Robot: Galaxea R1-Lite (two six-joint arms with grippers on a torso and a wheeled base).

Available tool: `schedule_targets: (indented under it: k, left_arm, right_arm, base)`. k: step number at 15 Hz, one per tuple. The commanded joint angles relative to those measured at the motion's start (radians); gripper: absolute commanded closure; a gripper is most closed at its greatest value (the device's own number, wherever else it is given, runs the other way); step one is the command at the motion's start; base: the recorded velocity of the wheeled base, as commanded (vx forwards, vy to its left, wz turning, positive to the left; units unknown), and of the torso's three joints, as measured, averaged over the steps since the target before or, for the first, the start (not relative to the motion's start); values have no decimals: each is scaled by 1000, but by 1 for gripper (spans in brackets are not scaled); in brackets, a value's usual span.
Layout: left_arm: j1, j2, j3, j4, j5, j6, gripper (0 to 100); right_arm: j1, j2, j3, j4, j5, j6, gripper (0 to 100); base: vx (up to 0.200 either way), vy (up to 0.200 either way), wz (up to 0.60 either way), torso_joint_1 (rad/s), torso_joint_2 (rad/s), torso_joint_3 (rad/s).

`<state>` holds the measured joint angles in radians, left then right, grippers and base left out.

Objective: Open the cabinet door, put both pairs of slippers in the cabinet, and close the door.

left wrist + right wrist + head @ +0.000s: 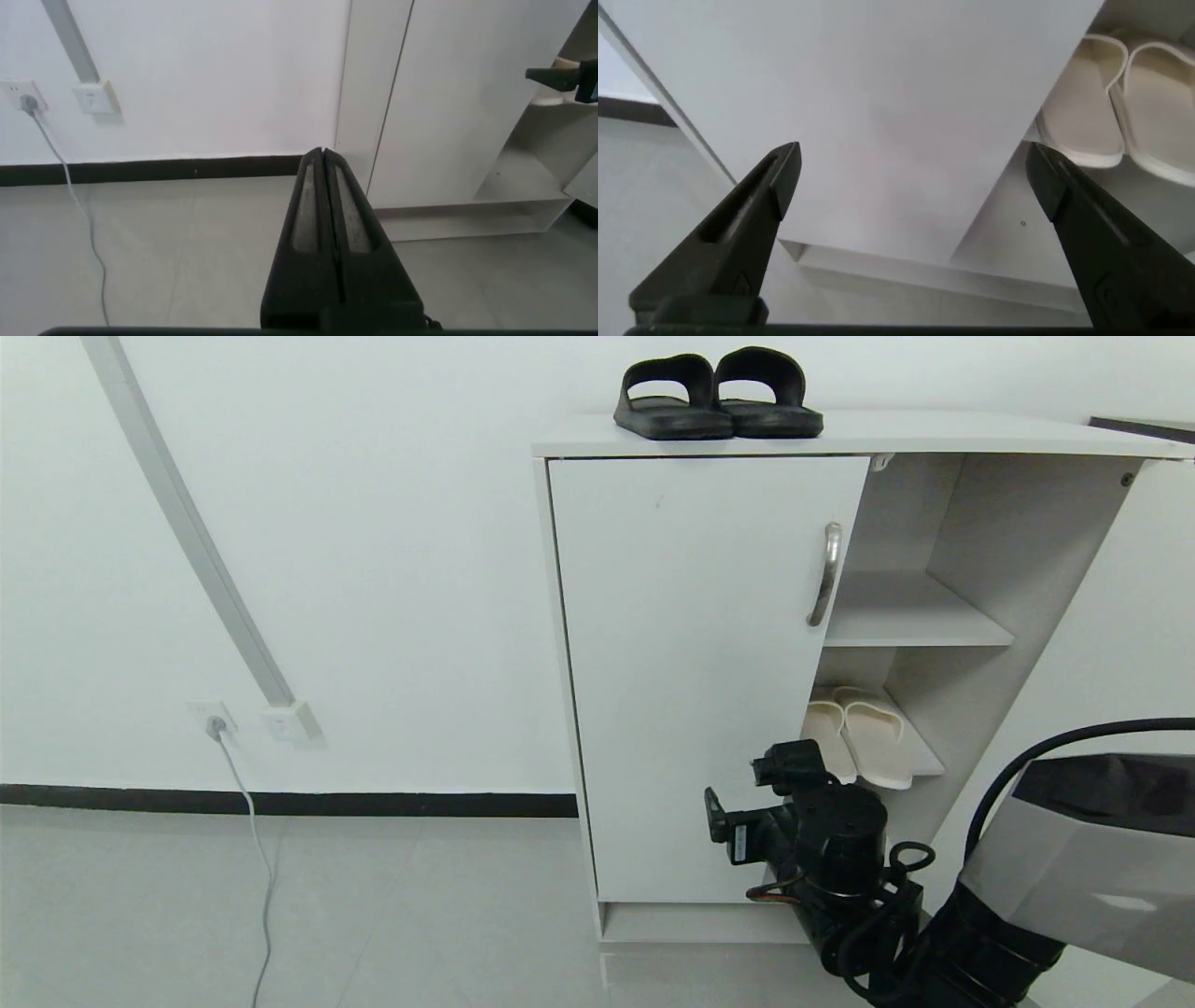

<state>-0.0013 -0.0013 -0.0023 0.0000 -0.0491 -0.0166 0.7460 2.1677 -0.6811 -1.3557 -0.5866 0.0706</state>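
A white cabinet stands against the wall, its left door shut and its right door swung open. A black pair of slippers rests on the cabinet top. A white pair of slippers lies on the lower shelf inside the open half. My right gripper hangs open low in front of the shut door, just beside the white pair, holding nothing. My left gripper is shut on nothing, low above the floor to the left of the cabinet.
A middle shelf sits above the white slippers. The shut door carries a metal handle. A wall socket with a grey cable and a slanted conduit are on the left wall. Grey floor stretches left of the cabinet.
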Motion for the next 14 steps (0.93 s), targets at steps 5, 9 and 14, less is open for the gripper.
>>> schedule_targets:
  k: [5,9,14]
  left_arm:
    - [0,1,-1,0,0,0,100]
    - [0,1,-1,0,0,0,100]
    - [0,1,1,0,0,0,100]
  right_arm:
    - [0,24,2,-23,2,-2,0]
    - [0,23,2,-23,2,-3,0]
    - [0,23,3,-23,2,-3,0]
  base:
    - [0,0,0,0,0,0]
    - [0,0,0,-2,-120,-166]
    - [0,0,0,38,-444,-371]
